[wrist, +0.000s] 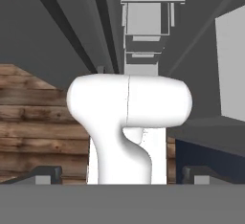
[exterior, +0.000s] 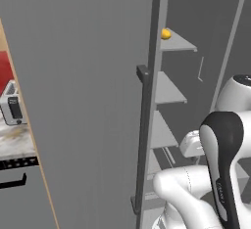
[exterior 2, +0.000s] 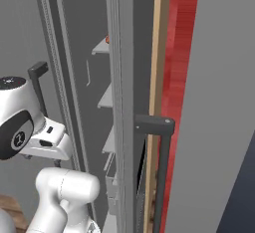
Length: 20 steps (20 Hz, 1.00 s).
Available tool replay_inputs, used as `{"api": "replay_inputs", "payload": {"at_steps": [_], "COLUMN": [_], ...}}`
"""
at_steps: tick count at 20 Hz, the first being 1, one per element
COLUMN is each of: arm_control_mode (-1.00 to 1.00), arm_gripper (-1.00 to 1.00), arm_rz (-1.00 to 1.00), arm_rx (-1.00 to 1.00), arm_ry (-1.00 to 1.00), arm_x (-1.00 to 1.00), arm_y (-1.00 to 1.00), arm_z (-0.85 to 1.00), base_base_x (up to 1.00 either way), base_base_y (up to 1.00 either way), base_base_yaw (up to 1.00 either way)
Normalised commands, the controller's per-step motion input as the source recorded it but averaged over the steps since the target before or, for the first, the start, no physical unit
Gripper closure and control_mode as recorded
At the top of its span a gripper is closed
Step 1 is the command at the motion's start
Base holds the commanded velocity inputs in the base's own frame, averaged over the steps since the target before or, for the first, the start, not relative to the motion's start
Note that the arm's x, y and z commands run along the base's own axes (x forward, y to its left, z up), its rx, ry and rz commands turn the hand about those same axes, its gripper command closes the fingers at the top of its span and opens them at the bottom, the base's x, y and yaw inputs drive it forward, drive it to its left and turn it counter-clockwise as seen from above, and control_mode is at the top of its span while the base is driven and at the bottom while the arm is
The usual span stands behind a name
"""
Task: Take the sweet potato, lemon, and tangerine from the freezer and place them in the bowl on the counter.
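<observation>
A white Franka arm stands at the open freezer [exterior: 88,76], whose grey door swings out toward the cameras and exposes a stack of grey shelves [exterior: 169,88] behind the long vertical bar handle [exterior: 143,140]. The lemon [exterior: 166,34] sits on the topmost visible shelf, a bright yellow spot visible just past the door's edge, where the shelf lip keeps it from rolling off. From the right base view a small orange-red patch [exterior 2: 107,39] shows at the end of an upper shelf; it may be the tangerine or the sweet potato, but it is too small to tell which. The end effector [wrist: 122,175] points down along the robot's own body toward the wooden floor [wrist: 33,122], its two dark finger tips spread wide at the bottom corners of the hand view with nothing between them, a posture that suggests the arm is folded back before reaching for fruit rather than in mid-grasp. To the left, the marble surface [exterior: 17,140] carries a silver toaster [exterior: 12,106] above a grey oven front. Judging by the lemon on its shelf and the empty end effector, the fetching has a good way to go, and the next move calls for raising the hand to shelf height.
</observation>
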Motion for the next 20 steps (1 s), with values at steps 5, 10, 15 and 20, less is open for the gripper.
{"api": "replay_inputs", "payload": {"at_steps": [5, 10, 15, 20], "arm_control_mode": [1.00, 1.00, 1.00, 1.00], "arm_gripper": [-1.00, -1.00, -1.00, -1.00], "arm_rz": [0.00, 0.00, 0.00, 0.00], "arm_rx": [0.00, 0.00, 0.00, 0.00], "arm_ry": [0.00, 0.00, 0.00, 0.00], "arm_x": [0.00, 0.00, 0.00, 0.00], "arm_y": [0.00, 0.00, 0.00, 0.00], "arm_z": [0.00, 0.00, 0.00, 0.00], "base_base_x": [0.66, 0.77, 0.79, 0.48], "base_base_y": [-0.27, -0.19, -0.19, -0.12], "base_base_yaw": [0.00, 0.00, 0.00, 0.00]}}
